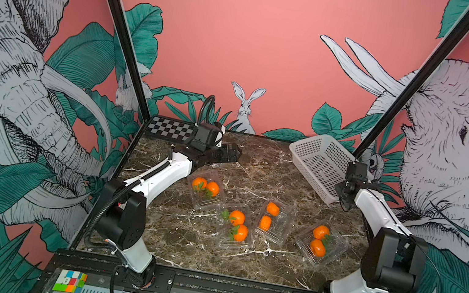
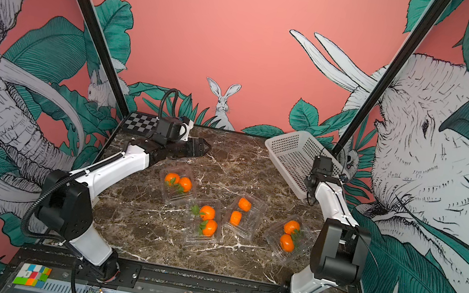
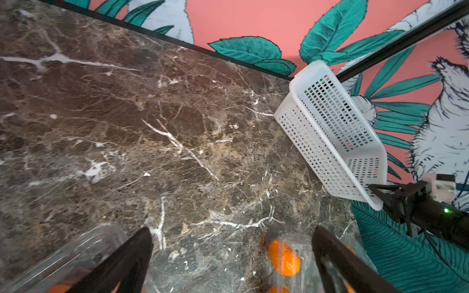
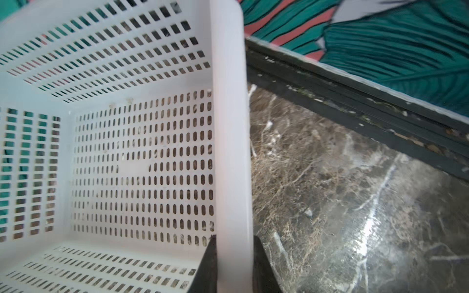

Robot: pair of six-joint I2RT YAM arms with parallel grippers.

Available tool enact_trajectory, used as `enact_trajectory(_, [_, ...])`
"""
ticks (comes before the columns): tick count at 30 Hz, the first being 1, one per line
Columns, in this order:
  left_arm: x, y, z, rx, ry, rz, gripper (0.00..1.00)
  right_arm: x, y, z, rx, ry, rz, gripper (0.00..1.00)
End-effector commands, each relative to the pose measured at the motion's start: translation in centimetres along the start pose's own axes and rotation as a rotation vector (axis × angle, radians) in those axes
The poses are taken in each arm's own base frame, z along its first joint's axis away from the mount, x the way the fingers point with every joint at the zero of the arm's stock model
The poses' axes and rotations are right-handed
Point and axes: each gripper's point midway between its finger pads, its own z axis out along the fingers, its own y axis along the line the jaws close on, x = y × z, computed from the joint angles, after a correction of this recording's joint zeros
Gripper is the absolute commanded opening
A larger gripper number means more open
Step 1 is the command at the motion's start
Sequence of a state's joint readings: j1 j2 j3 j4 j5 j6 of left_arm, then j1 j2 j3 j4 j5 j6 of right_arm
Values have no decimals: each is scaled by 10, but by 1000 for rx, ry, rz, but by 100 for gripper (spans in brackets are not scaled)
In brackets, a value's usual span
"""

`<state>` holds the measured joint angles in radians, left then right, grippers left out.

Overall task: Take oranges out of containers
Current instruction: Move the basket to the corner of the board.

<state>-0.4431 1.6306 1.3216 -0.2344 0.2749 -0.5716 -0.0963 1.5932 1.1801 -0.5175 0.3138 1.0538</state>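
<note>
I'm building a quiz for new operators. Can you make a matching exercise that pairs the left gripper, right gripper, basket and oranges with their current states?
Column A
1. left gripper
2. right gripper
3. basket
4. oranges

Column B
a. inside clear containers
b. shut on a white rim
c. open, holding nothing
d. upright on the table

Pairs: 1-c; 2-b; 3-d; 4-a

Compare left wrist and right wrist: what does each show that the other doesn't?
Left wrist only: open left gripper, oranges in clear clamshell containers. Right wrist only: right gripper closed on the white perforated basket rim, one finger inside, one outside. Both: that basket, the right gripper at its edge, the marble table.
</note>
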Motion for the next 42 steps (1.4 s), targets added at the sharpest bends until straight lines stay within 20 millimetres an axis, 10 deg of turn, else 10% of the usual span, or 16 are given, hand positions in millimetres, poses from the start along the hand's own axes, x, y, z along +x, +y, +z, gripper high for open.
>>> enact_trajectory(1, [9,-4,5,-4,32,5,99,-10,-10,-5,55,-48,153,0])
enact_trajectory(13, [25,1,3,-37,75,15,99,16,3,22,28,67,236,5])
enact_trajectory(25, [30,37,-40,-312,120,105,99,-5,44,-28,-208,2,70,98])
enact_trajectory(28, [25,49,-63,-408,89,148,99,-3,73,-51,-324,-24,-58,98])
enact_trajectory(34, [27,57,-96,-484,76,172,99,48,141,-99,-444,-54,-522,99])
enact_trajectory(42, [53,76,-128,-579,143,133,99,130,163,-140,-419,-183,-1052,99])
